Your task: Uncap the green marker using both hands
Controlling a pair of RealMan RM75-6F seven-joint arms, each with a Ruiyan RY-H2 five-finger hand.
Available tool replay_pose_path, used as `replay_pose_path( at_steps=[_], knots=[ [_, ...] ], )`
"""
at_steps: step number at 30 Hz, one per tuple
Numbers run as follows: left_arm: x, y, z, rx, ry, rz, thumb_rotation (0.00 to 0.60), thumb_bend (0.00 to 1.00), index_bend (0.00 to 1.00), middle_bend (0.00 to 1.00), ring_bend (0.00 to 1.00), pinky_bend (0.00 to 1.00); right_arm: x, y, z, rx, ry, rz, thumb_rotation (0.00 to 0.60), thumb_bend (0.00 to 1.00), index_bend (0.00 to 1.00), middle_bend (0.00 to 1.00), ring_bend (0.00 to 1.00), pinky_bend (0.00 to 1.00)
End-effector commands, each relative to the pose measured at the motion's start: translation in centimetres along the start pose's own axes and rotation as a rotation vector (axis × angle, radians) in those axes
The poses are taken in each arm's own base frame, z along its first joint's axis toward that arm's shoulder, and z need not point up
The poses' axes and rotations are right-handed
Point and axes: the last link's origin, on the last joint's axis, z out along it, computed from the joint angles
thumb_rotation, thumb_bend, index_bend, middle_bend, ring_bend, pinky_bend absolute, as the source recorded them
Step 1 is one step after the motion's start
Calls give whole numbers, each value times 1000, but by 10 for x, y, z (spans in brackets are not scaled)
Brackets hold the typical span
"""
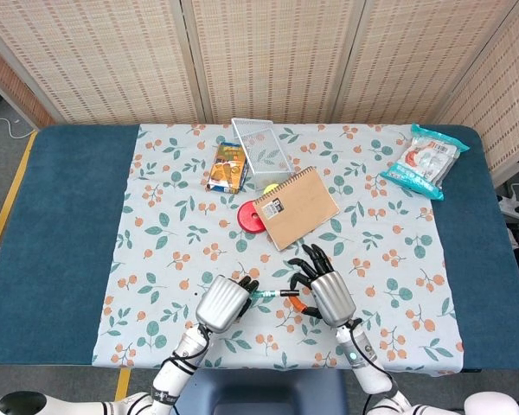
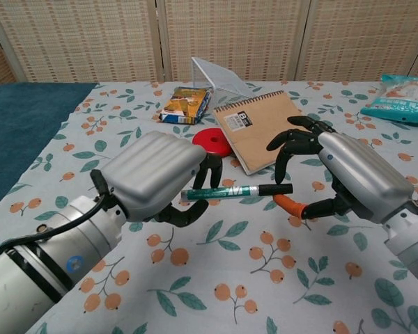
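My left hand [image 2: 157, 179] [image 1: 222, 303] grips the green marker [image 2: 219, 193] [image 1: 268, 295] by its barrel and holds it level just above the floral cloth. The marker's black cap [image 2: 276, 188] points right, toward my right hand [image 2: 352, 177] [image 1: 329, 295]. The right hand's fingers [image 2: 287, 143] curl over the cap end, and its orange-tipped thumb [image 2: 286, 204] lies just below it. They are closing on the cap to grip it.
Beyond the hands lie a brown spiral notebook [image 1: 296, 207], a red disc [image 1: 246, 216], a snack pack [image 1: 227, 167] and a tilted mesh tray [image 1: 261, 147]. A blue-green bag [image 1: 424, 162] lies far right. Blue table [image 1: 69, 216] borders the cloth.
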Motion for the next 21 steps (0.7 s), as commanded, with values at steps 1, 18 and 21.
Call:
replay_pose_path(
  at_steps=[1,18,21],
  knots=[
    [0,-3,0,6,-2,7,600,596,855,978,855,1000,2,2,-1,-6,6,-7,600,345,985,251,0,0],
    [-3,-28,-1,51,-24,50,600,603,862,981,856,1000,15,22,-7,-56,4,-41,600,349,986,251,0,0],
    [-12,-43,-7,77,-54,61,600,597,859,976,855,1000,12,29,-12,-77,-27,-54,600,351,986,252,0,0]
  ],
)
